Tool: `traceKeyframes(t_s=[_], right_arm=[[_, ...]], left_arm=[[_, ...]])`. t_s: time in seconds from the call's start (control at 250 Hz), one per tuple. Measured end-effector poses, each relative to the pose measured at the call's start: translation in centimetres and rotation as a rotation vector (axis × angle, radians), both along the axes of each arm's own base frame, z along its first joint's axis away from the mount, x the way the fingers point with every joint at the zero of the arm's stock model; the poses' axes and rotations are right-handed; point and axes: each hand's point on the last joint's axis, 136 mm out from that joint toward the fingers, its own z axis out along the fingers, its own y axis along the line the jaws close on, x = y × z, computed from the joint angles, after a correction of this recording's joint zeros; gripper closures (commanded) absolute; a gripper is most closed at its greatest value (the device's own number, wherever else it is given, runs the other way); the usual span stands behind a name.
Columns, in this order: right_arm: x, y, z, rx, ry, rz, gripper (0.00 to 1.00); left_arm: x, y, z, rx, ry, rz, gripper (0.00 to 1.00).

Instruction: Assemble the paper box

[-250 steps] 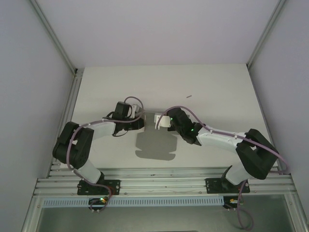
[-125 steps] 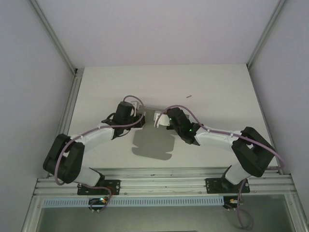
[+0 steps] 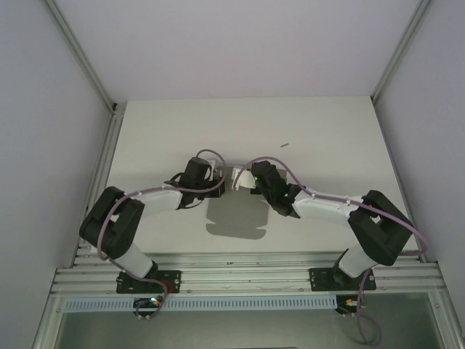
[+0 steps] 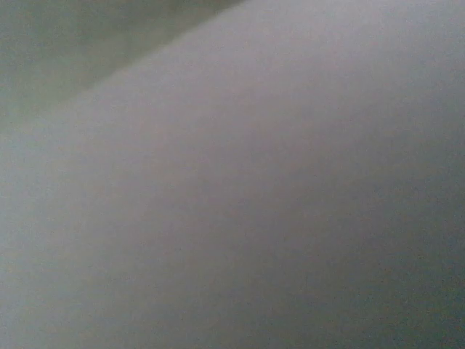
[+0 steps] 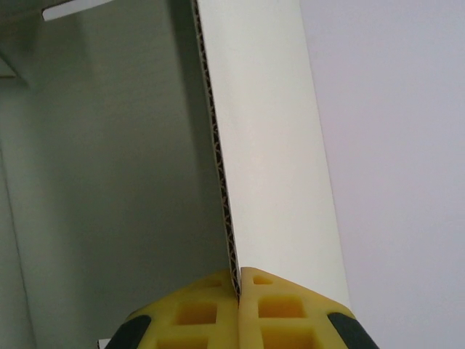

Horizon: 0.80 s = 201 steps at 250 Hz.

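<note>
The paper box [image 3: 234,215] is a grey card sheet with notched corners, lying low over the table between the two arms. Its far edge reaches up to both grippers. My right gripper [image 3: 237,179] is shut on it. In the right wrist view the yellow pads [image 5: 290,305] of the right gripper [image 5: 238,273] pinch the card's corrugated edge, and the card [image 5: 269,145] runs straight away from them. My left gripper [image 3: 215,173] sits at the sheet's far left corner, shut. I cannot tell whether it holds the card. In the left wrist view a blurred grey surface [image 4: 247,203] lies very close.
The white table [image 3: 327,138] stretches behind and to both sides of the arms, with a tiny dark speck [image 3: 285,144] at the back. Grey walls and metal posts [image 3: 87,65] close it in. An aluminium rail [image 3: 247,273] carries the arm bases at the near edge.
The left wrist has moved right, closer to the right gripper, its elbow swinging out and back, and its jaws have closed. The card has shifted a little. The right arm has barely moved.
</note>
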Motion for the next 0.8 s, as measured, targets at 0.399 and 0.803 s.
traceKeyframes(t_s=[0.399, 0.803], right_arm=[[-0.8, -1.7, -2.2, -0.011, 0.020, -0.062, 1.00], [-1.2, -1.8, -2.3, -0.014, -0.039, -0.066, 1.00]], left_arm=[[1.9, -1.3, -1.8, 0.138, -0.050, 0.057, 0.85], [0.3, 0.5, -0.3, 0.167, -0.061, 0.048, 0.53]])
